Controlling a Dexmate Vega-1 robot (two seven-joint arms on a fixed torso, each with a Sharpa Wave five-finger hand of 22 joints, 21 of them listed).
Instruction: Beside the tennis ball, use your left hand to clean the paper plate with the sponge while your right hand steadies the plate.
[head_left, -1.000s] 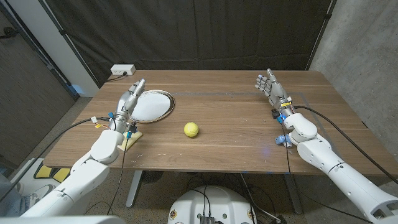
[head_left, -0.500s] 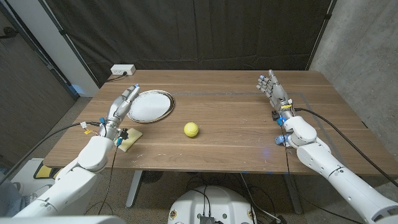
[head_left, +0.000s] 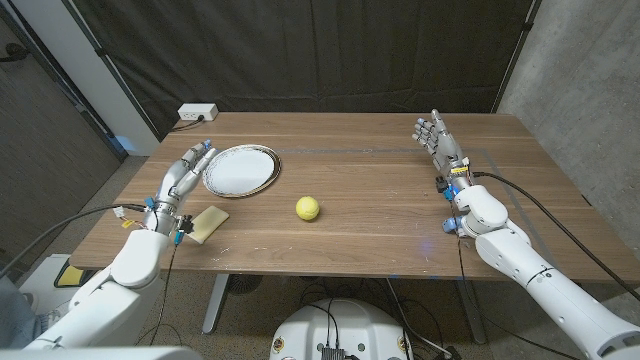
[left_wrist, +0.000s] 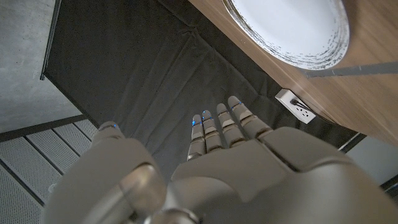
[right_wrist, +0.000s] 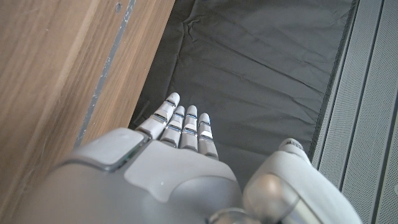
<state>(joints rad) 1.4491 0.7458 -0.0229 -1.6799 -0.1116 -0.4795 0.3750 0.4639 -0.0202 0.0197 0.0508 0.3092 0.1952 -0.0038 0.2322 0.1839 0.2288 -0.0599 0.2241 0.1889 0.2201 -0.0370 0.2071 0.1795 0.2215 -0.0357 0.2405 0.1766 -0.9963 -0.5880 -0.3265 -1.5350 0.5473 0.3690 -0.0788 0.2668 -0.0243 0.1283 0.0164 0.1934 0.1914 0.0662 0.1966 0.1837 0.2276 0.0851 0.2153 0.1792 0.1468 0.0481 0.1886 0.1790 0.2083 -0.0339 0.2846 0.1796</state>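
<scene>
Head view first: wooden tabletop (head_left: 380, 200) carries a round white paper plate with a silvery rim (head_left: 241, 169) toward the left, a yellow-green tennis ball (head_left: 307, 208) just to its right and nearer the robot, and a pale yellow rectangular sponge (head_left: 207, 222) close to the near edge, in front of the plate. Left robot hand (head_left: 184, 176) hangs at the plate's left edge with fingers straight and spread, holding nothing; the sponge lies just beside its wrist, untouched. Right robot hand (head_left: 438, 145) stands well apart at the far right of the tabletop, fingers extended, also empty. A white power strip (head_left: 197, 112) sits at the far left corner.

Left wrist view: the left robot hand (left_wrist: 217, 162) shows its palm side, fingers straight and loose, with the paper plate (left_wrist: 292, 31) off to the upper right of the fingers and nothing in the palm.

Right wrist view: the right robot hand (right_wrist: 180, 155) is likewise open beside bare wood.

Judging from this, picking up the sponge is the step in hand. Doing it well likely means drawing the left robot hand back toward the sponge, closing on its long sides, and bringing the right robot hand across to press the plate's rim before any wiping.
</scene>
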